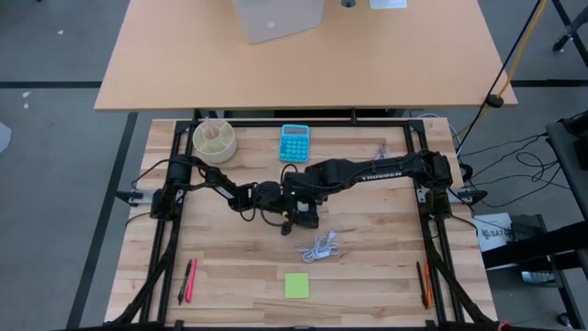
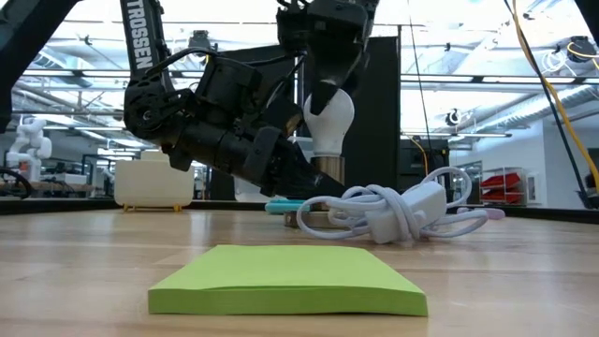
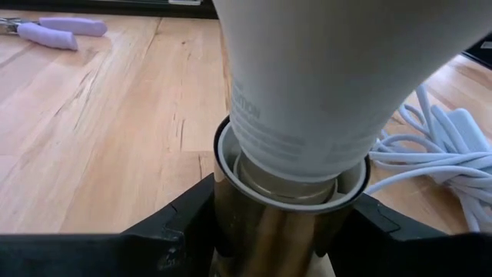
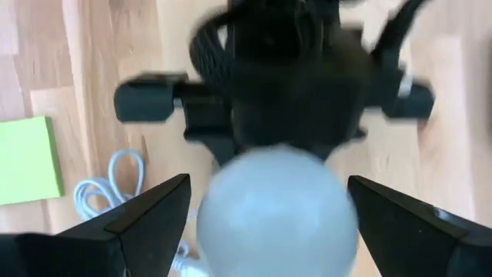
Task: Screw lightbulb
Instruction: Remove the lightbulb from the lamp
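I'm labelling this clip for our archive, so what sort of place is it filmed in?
Most likely a robotics lab or workshop: a wooden bench with a black frame, and behind it an open hall with ceiling lights and another small white robot.

calculator (image 1: 295, 142) sat by cup (image 1: 214, 140) | cable (image 1: 321, 246) coiled mid-table | sticky pad (image 1: 297, 285) near front | pens (image 1: 188, 280) laid front-left

The high view looked straight down on the whole table (image 1: 367, 267). The low view sat at tabletop level, facing the room across a green pad (image 2: 285, 278). The left wrist view faced the bulb (image 3: 330, 85) very closely from beside; the right wrist view looked down onto it. All views shared the bulb area.
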